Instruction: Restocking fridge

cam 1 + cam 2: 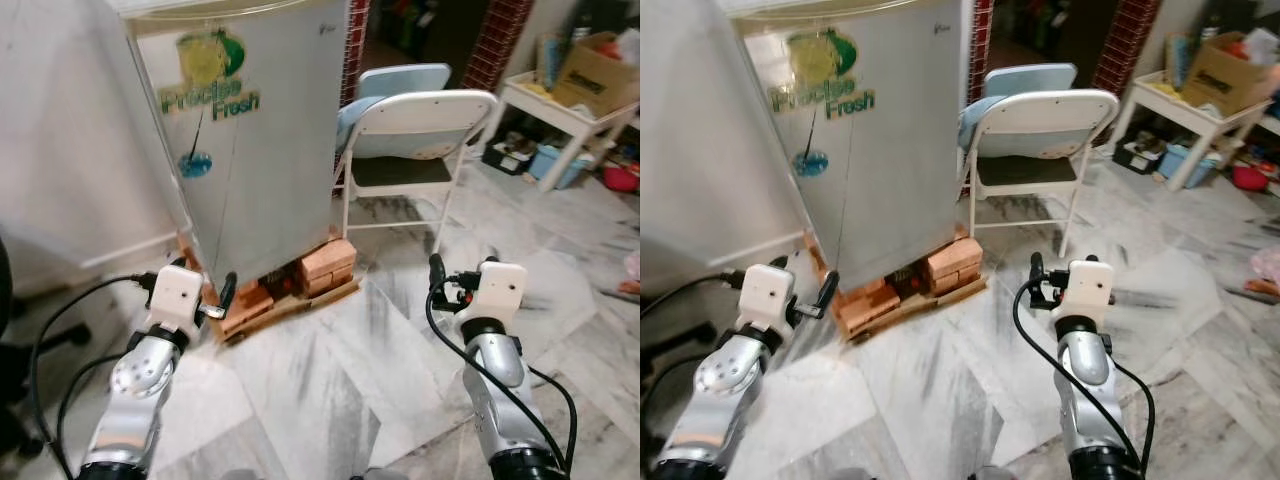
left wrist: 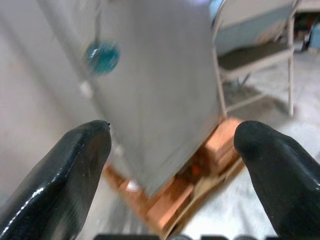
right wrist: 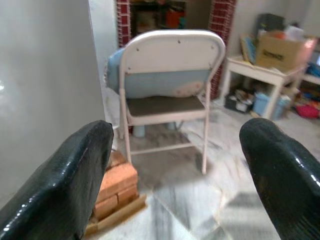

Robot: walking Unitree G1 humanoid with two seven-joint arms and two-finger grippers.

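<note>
On a marble floor [image 1: 330, 380] beside a white folding chair [image 1: 415, 150], the closed fridge [image 1: 250, 140] stands on bricks [image 1: 325, 265] ahead, both the left hand [image 1: 205, 300] and right hand [image 1: 450, 280] spread and empty, restocking apparently not yet begun.

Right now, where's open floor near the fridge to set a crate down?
Bare marble floor lies between the left gripper and right gripper, in front of the fridge on its bricks. Crowded: folding chair beside the fridge, cluttered white table beyond.
</note>
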